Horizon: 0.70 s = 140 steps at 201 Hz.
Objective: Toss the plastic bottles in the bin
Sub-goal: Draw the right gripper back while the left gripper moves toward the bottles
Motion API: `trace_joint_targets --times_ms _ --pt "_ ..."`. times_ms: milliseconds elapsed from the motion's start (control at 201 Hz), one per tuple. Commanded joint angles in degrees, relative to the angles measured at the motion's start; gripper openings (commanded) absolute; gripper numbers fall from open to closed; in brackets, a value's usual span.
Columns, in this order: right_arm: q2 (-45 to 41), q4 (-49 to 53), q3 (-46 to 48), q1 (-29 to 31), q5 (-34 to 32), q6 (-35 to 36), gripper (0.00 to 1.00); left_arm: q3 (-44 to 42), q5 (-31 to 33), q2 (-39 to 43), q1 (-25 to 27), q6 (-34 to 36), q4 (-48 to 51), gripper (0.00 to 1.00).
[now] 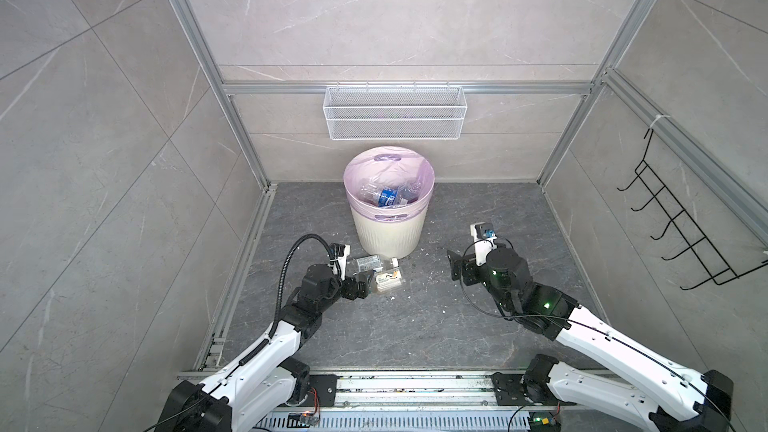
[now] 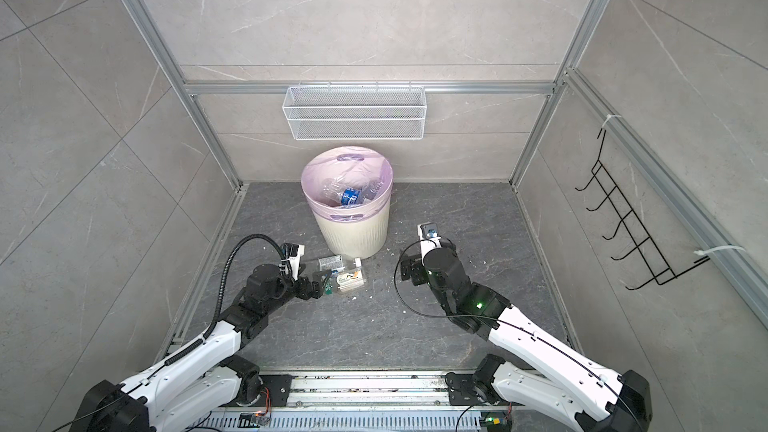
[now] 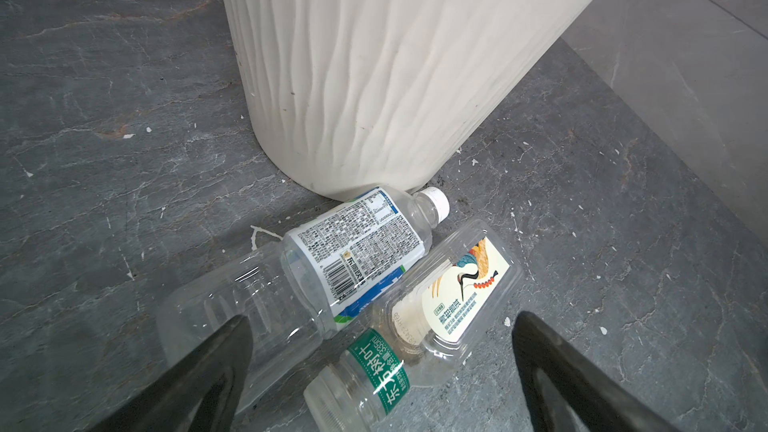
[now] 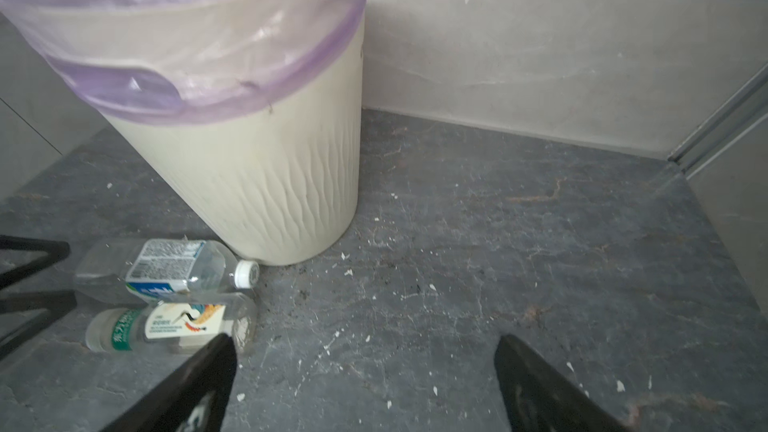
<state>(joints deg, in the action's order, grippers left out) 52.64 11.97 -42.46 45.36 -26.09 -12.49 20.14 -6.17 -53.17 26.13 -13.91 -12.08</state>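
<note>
- Two clear plastic bottles are lying beside the round cream-white ribbed bin.
- My left hand is hanging wide just beside them.
- My right hand is hanging wide, empty.

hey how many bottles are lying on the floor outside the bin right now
2. The white-capped bottle lies on its side at the bin's base; the crane-label bottle lies alongside it, apparently touching. More could be hidden behind the bin.

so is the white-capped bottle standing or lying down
Lying down: the white-capped bottle rests on its side on the floor beside the bin.
</note>
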Motion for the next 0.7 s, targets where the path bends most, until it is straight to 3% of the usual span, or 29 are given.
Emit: trace_joint_targets --times_ms 0,334,692 --pt "-1.94 -6.21 5.02 0.07 0.35 -1.92 0.99 2.58 1.46 0.44 0.98 2.38 -0.57 1.00" --pt "-6.82 -12.29 14.58 0.08 -1.22 -1.92 1.00 3.17 3.51 -0.01 3.27 3.90 0.38 1.00" --pt "-8.08 -8.83 13.65 0.00 -4.15 -3.63 0.99 8.90 9.24 -3.00 10.30 7.13 9.65 1.00"
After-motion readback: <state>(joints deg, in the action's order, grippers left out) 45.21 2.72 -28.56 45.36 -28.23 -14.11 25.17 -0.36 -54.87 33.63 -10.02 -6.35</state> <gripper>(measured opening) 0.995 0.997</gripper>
